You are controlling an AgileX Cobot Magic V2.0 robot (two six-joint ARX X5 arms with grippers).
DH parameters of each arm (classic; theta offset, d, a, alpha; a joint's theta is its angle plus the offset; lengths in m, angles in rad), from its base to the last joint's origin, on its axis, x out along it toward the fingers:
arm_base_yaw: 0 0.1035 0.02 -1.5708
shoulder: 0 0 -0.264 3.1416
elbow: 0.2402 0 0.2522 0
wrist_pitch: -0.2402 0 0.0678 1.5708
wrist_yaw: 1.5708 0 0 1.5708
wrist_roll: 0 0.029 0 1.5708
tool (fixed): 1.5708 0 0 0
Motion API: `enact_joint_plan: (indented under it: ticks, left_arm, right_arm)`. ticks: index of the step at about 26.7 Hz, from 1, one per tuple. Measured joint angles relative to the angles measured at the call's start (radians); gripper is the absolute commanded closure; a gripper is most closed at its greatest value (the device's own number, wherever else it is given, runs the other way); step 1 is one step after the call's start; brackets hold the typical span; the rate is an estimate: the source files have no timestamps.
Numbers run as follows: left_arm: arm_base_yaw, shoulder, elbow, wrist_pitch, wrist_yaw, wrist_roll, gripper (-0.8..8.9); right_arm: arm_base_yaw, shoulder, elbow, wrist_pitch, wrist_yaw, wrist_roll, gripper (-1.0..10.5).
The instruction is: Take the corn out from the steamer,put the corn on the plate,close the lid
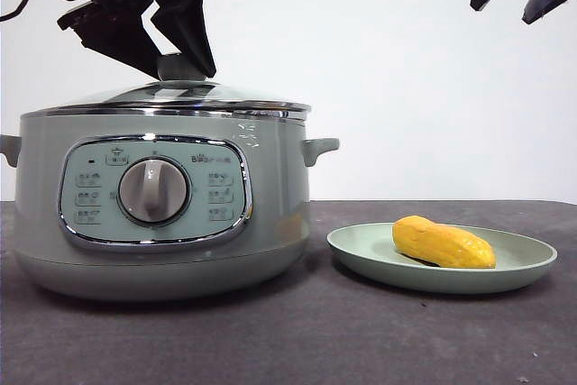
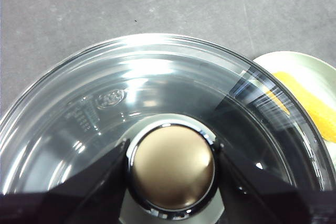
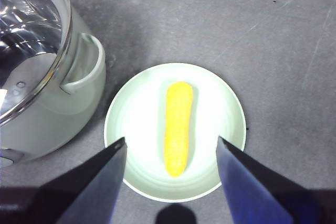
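Note:
The corn (image 1: 442, 242) lies on its side on the plate (image 1: 361, 254), right of the steamer (image 1: 270, 205). The lid (image 1: 117, 96) sits on the steamer's rim. My left gripper (image 1: 187, 71) is over the steamer, with its jaws closed against both sides of the lid's knob (image 2: 172, 167). My right gripper (image 3: 170, 142) is open and empty, high above the plate (image 3: 126, 114) with the corn (image 3: 177, 129) between its jaws in the right wrist view. In the front view it shows only as two dark tips at the top right (image 1: 503, 15).
The dark grey table (image 1: 315, 340) runs in front of the steamer and plate. The steamer's side handle (image 1: 320, 146) points toward the plate. A white wall stands behind.

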Motion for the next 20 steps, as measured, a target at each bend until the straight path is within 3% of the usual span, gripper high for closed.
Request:
enact_joint_plan:
  ticks: [17,19,20]
  left_arm:
    - [-0.002,0.004,0.050,-0.103,-0.019,0.018,8.22]
    - [-0.002,0.004,0.055,-0.103,-0.021,0.020,8.03]
    - [-0.002,0.004,0.055,-0.104,-0.022,0.020,7.34]
  right_arm:
    - [0.000,0.000,0.000,0.008,0.000,0.000,6.6]
    - [0.000,0.000,0.000,0.008,0.000,0.000,6.6]
    - [0.000,0.000,0.000,0.007,0.000,0.000,6.6]
